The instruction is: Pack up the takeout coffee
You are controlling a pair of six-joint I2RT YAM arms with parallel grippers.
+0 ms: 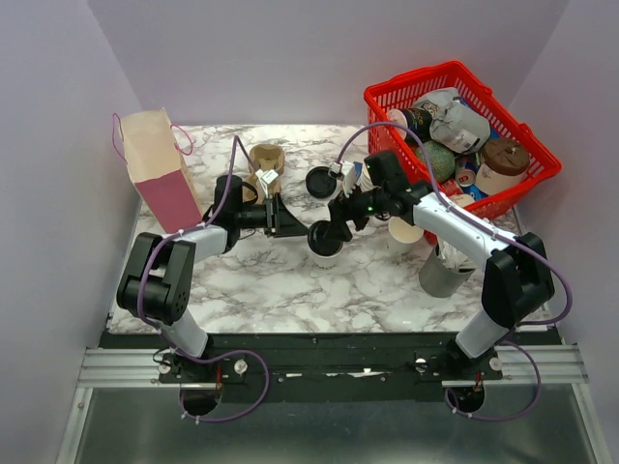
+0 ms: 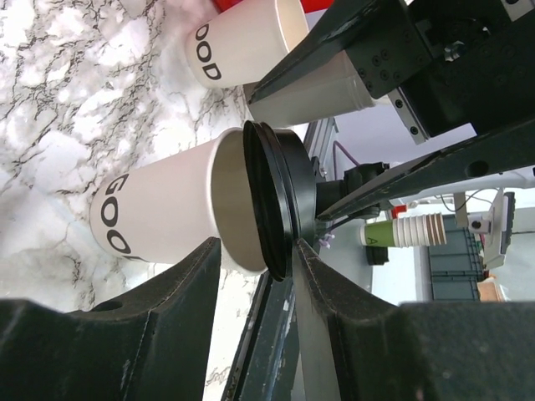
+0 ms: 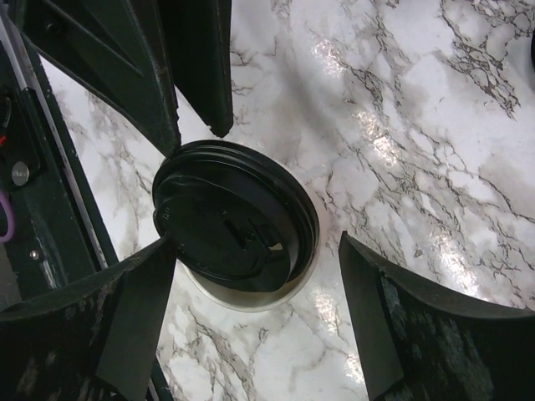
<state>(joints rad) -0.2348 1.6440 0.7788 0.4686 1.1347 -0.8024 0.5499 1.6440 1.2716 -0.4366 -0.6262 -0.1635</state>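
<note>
Take the takeout coffee as your mark; on its near side the bare marble table gives you wide room to pass; on its left the left gripper crowds right up to the rim; over its top the right gripper hangs with fingers spread wide, blocking the way down; just right of it stand white cups and a grey cup; behind it lie a spare black lid and a brown cup carrier; far left stands the paper bag, far right the red basket.
</note>
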